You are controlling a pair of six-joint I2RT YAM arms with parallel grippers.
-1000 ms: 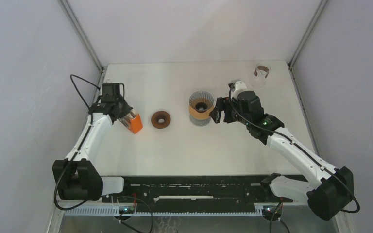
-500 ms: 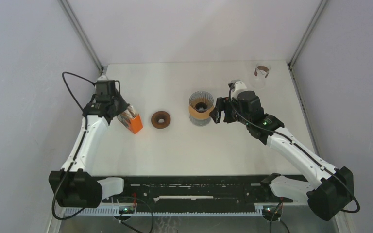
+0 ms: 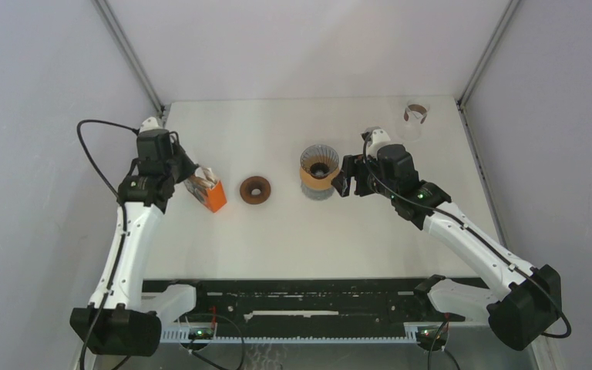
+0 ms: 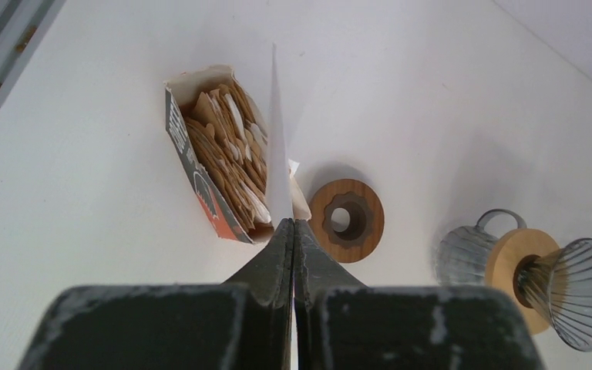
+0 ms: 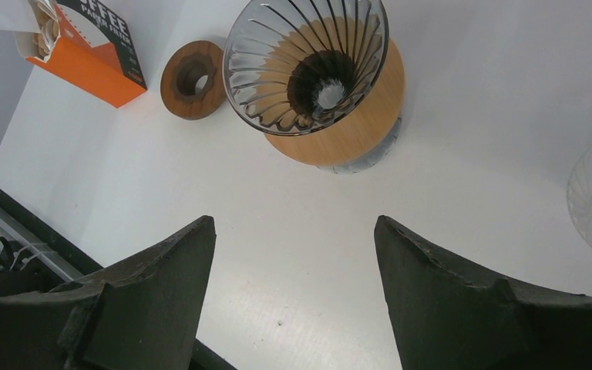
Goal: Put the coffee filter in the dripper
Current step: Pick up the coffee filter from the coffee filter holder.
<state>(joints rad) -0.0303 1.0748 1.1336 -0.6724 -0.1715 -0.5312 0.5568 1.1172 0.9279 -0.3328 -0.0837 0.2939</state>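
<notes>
A: Step in hand?
B: Fetching. Pinching one white coffee filter (image 4: 276,139) edge-on in the left claw (image 4: 293,231), pressed together, over the open filter box (image 4: 208,166) at the tabletop's (image 3: 277,239) left.
A: And on the right?
B: Hovering with the right claw (image 5: 293,225) spread wide, gripping nothing, just right of the glass dripper (image 5: 308,65) mid-tabletop.
A: Next?
B: Probably carrying rightward past the wooden ring (image 4: 347,220), then spreading the flat paper open and seating it in the cone; likely calls for both claws.
</notes>
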